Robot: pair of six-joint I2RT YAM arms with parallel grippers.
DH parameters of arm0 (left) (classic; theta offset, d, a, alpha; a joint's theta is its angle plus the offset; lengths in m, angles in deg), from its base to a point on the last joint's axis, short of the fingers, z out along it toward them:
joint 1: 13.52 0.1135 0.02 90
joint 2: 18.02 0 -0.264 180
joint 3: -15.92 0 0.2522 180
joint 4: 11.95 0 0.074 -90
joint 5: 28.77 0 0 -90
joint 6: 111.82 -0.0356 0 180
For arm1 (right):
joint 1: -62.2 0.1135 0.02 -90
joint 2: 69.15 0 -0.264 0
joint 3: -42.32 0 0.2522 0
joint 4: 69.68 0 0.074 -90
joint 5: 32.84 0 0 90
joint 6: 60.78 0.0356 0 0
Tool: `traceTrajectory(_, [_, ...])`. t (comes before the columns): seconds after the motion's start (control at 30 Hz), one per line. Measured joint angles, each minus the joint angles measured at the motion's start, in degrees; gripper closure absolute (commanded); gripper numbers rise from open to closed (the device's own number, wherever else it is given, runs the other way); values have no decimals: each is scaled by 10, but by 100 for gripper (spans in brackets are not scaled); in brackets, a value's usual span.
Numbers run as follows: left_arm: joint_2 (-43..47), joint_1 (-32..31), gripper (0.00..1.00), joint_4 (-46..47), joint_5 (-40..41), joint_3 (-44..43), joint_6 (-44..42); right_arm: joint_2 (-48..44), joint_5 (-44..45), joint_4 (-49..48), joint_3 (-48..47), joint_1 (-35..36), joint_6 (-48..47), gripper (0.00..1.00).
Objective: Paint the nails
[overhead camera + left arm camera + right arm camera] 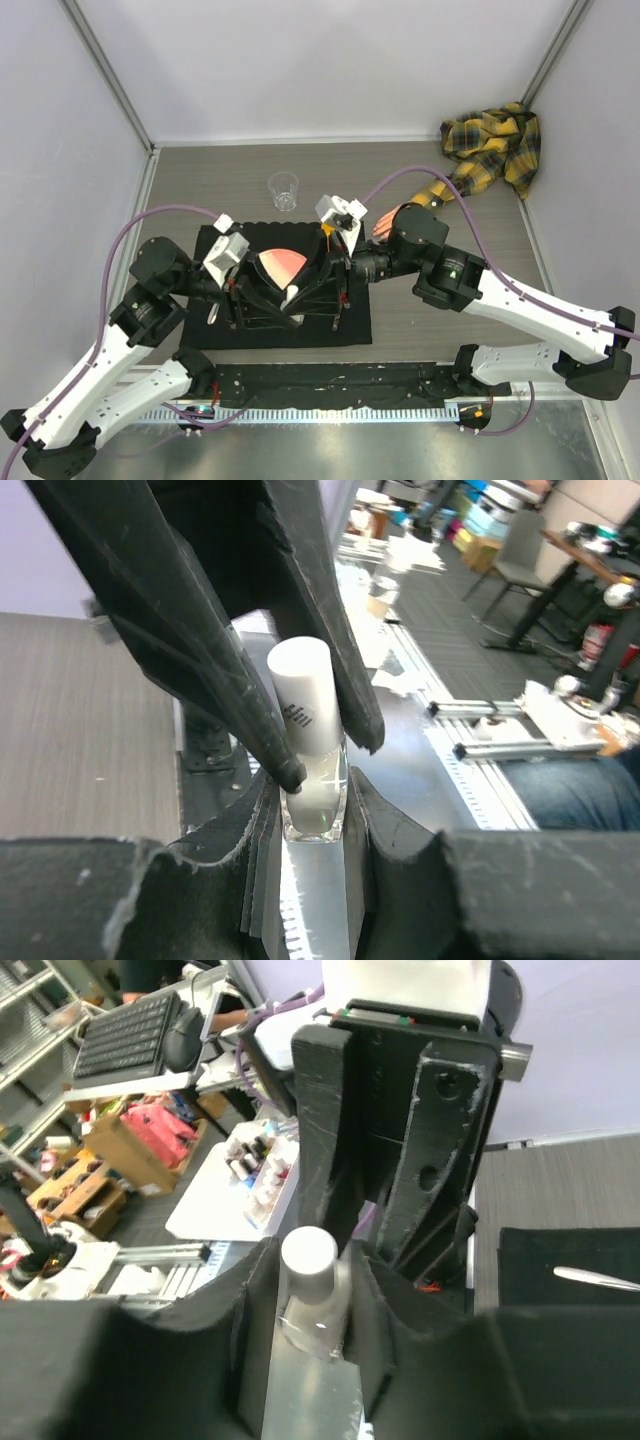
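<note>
Left claw [315, 798] grips one white-capped bottle [300, 680], right claw opening around its cap.

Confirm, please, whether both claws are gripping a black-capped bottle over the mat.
Not quite: the cap is white, not black, as the left wrist view shows. The left claw does grip the bottle over the mat, but the right claw is opening around the cap.

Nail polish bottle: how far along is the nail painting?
Done: nail polish bottle held, left gripper clamping its glass body. In hand: right gripper opening around the white cap, apparently to unscrew it. Left: cap on, no brush out; mannequin hand lies apart, untouched.
</note>
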Motion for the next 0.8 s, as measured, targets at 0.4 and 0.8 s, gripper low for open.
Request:
traceTrajectory(0.4, [3, 2, 100, -198, 223, -41, -144, -20, 296, 190, -40, -2, -9, 16])
traceTrajectory(0.8, [7, 2, 100, -228, 315, -41, -158, -3, 366, 229, -79, 8, 6, 38])
